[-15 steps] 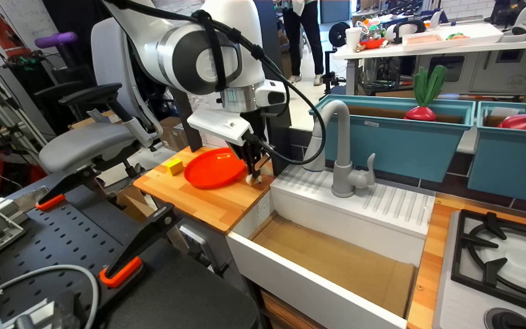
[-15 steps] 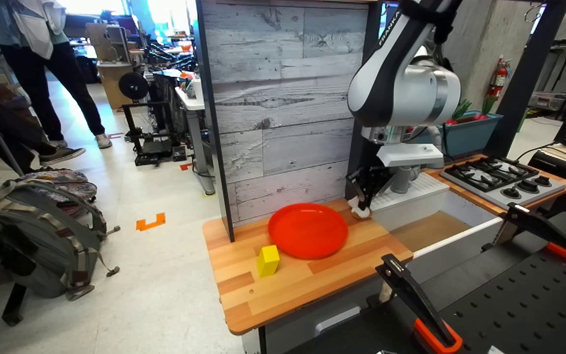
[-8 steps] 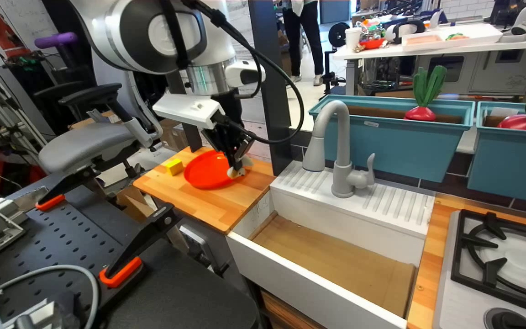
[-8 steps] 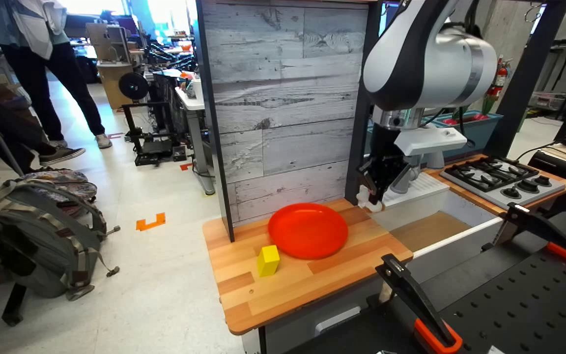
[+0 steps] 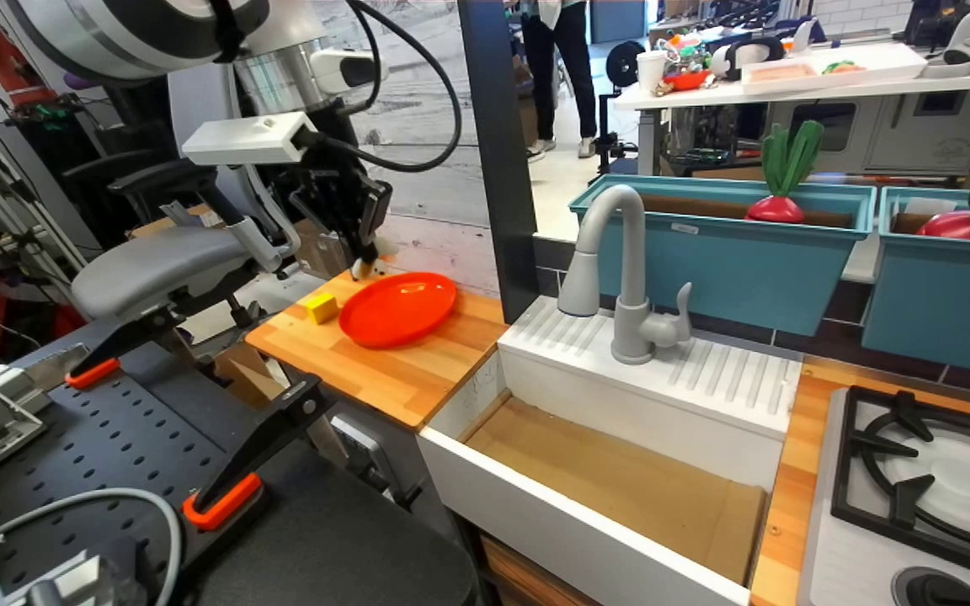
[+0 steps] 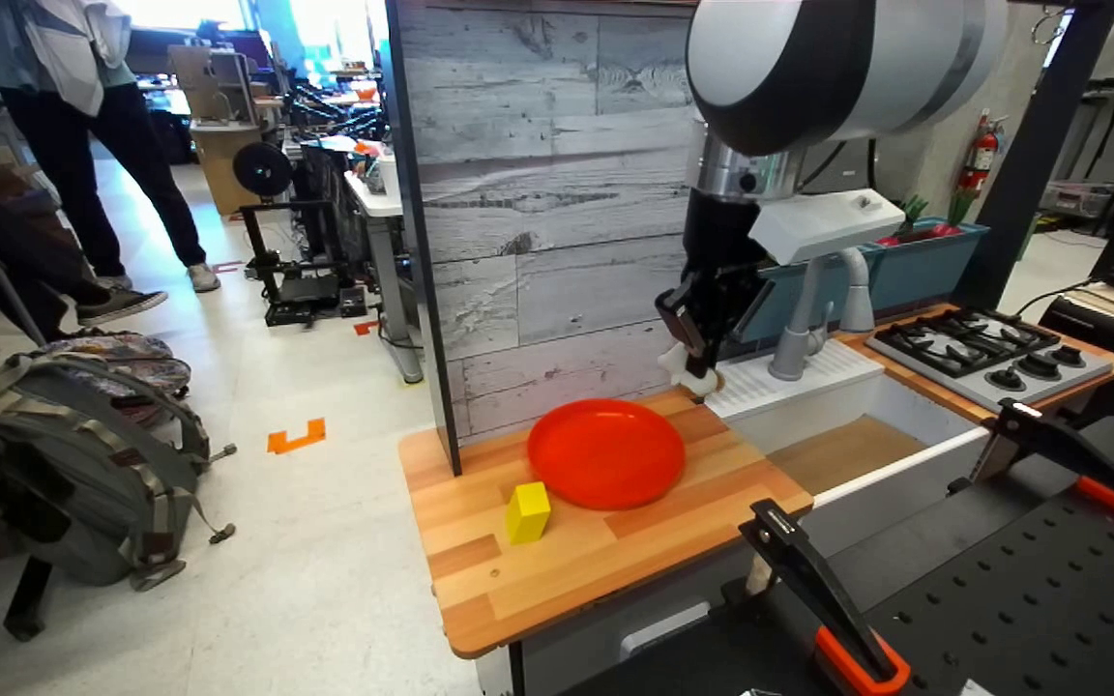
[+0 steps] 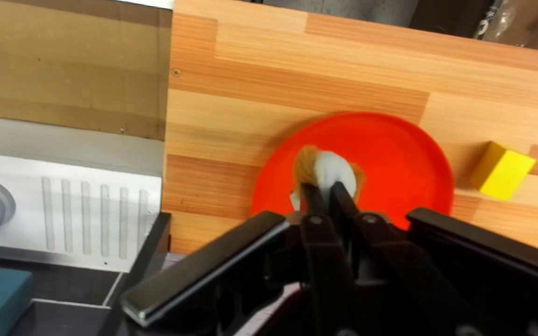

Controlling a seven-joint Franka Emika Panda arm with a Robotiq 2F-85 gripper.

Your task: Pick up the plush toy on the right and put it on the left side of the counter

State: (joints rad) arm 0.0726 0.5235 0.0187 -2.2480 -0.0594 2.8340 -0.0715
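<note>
The plush toy, a small white lump with orange-brown patches [image 7: 335, 169], is pinched between the fingertips of my gripper [image 7: 326, 190] in the wrist view. The red plate [image 7: 402, 156] lies beneath it in that view. In an exterior view the toy [image 5: 364, 268] hangs from the gripper [image 5: 365, 252] near the plate's far left rim, raised above the wooden counter [image 5: 418, 383]. The toy [image 6: 678, 363] and gripper [image 6: 697, 360] also show in an exterior view, in front of the wall panel's lower right. The fingers hide part of the toy.
A yellow block [image 5: 322, 308] stands on the counter beside the plate. A wall panel [image 6: 567, 242] rises behind the counter. The sink [image 5: 620, 488] with a grey faucet [image 5: 632, 278] adjoins it, with a stove [image 5: 940, 480] beyond. Black clamps [image 6: 823, 590] stick up at the front edge.
My gripper has carried the plush toy upward and, in an exterior view, leftward from the counter's back corner by the sink, across the plate. The plate and yellow block have not moved.
</note>
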